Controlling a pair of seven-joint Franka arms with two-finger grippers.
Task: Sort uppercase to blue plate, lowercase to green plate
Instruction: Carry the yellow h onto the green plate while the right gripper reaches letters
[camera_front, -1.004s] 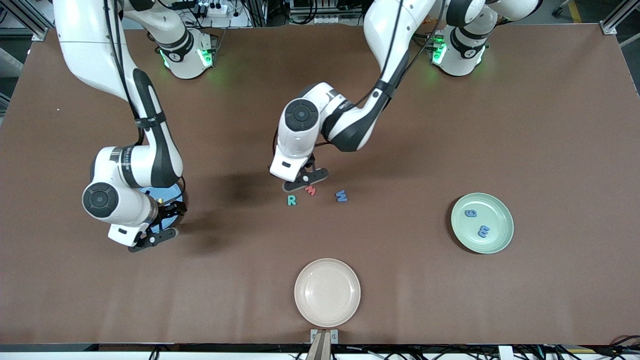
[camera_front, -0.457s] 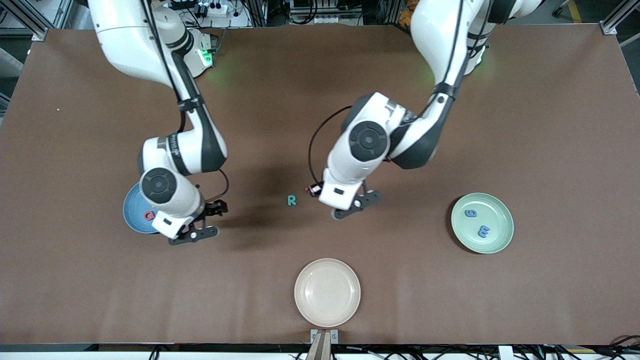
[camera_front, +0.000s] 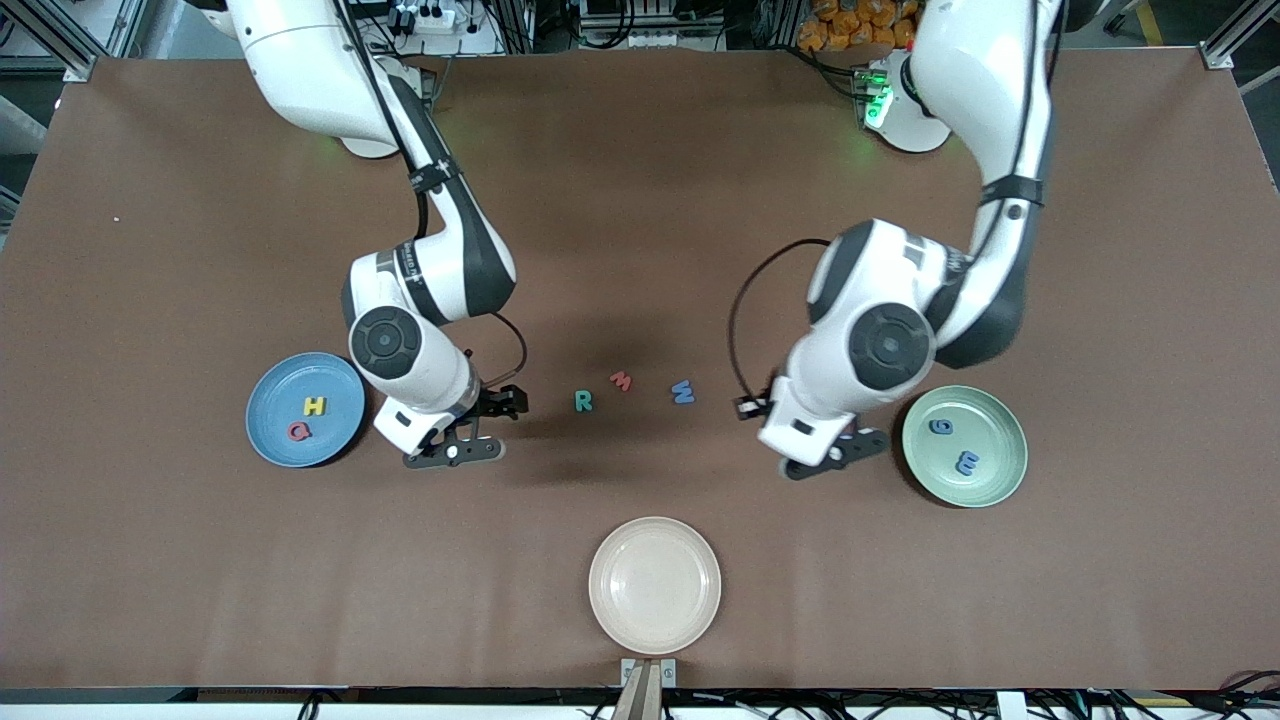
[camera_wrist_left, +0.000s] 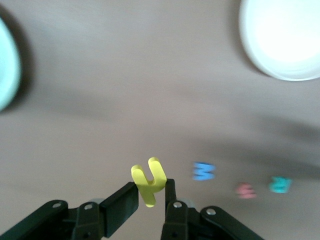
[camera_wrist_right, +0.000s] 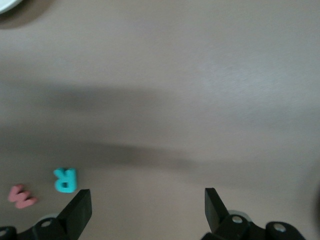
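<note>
Both arms have swung the same way since a second ago: then the left gripper was down among the loose letters mid-table and the right gripper hung at the blue plate; now the left one is up over the bare table just beside the green plate, and the right one is over the table between the blue plate and the teal R. Nearest the front camera lies the cream-white plate, which takes no part. Next comes the left gripper, its jaws narrow and pinched on the yellow hooked letter, which stands up between the fingertips in the left wrist view. The right gripper has its jaws spread wide with nothing in them. The green plate already holds the blue g and the blue m; the blue plate, at the right arm's end, holds the yellow H and the red-pink round letter. Farther from the camera, in a loose row mid-table, lie the teal R, the red m and the blue W, apart from one another. The step in hand looks like carrying the yellow letter to the green plate. To do it well, the left gripper should pass fully over the rim, come low over a bare patch clear of the g and m, and only then let go, so the light foam piece does not bounce out.
</note>
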